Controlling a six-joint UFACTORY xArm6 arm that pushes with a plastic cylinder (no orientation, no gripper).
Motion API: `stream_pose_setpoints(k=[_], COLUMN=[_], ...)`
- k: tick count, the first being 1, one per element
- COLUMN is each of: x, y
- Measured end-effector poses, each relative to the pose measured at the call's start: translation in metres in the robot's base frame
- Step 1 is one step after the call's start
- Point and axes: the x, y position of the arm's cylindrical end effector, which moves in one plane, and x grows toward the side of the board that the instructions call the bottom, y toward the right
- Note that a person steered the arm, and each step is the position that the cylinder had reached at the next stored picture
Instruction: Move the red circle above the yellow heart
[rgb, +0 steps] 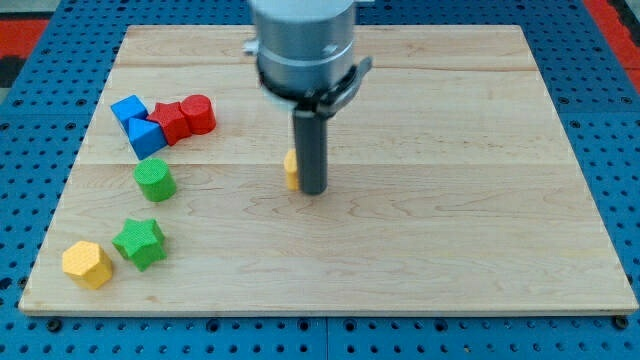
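My rod carries no jaws and grips nothing. On the wooden board (450, 200), my tip (314, 190) touches a yellow block (291, 169), mostly hidden at its view-left, presumably the yellow heart. The red circle (199, 114) sits well off toward the view's left and slightly up, untouched, beside a second red block (170, 122). I judge the approach not yet begun: I must get behind the circle and push rightward. No writing is visible.

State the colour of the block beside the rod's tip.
Yellow: the small yellow block touching my tip, camera view.
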Motion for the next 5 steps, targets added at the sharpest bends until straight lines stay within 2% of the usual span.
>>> stream_pose_setpoints(k=[1, 2, 3, 4, 5], x=[-0.031, -0.059, -0.130, -0.158, -0.158], y=[0.013, -0.003, -0.012, -0.128, -0.281])
